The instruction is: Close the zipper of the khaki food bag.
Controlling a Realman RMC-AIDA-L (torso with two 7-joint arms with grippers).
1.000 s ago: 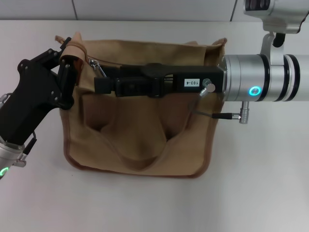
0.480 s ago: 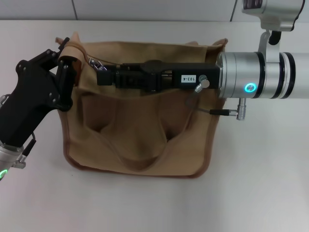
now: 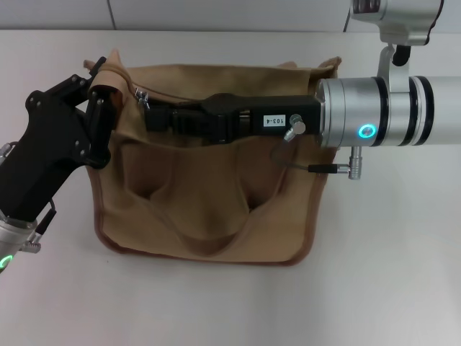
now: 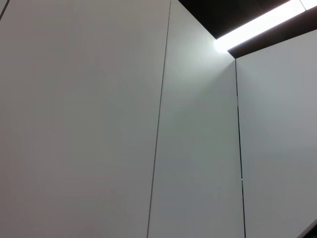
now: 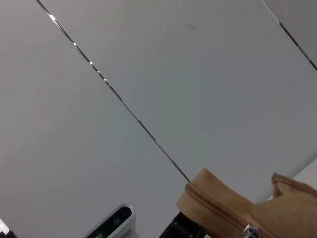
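The khaki food bag lies on the white table, its handles and front pockets toward me. My left gripper is shut on the bag's top left corner and holds it up. The zipper's small silver pull sits near that corner. My right gripper reaches leftward across the bag's top, its tip just beside the pull; whether it touches the pull is hidden. The right wrist view shows the raised corner of the bag with the zipper and the pull. The left wrist view shows wall panels and a bright ceiling light.
The white table surrounds the bag on all sides. A grey wall stands behind the table. My right arm's silver forearm and its cable hang over the bag's right side.
My right gripper has hardly moved from its place by the silver pull, but has been closing. The left gripper has kept its hold on the corner.
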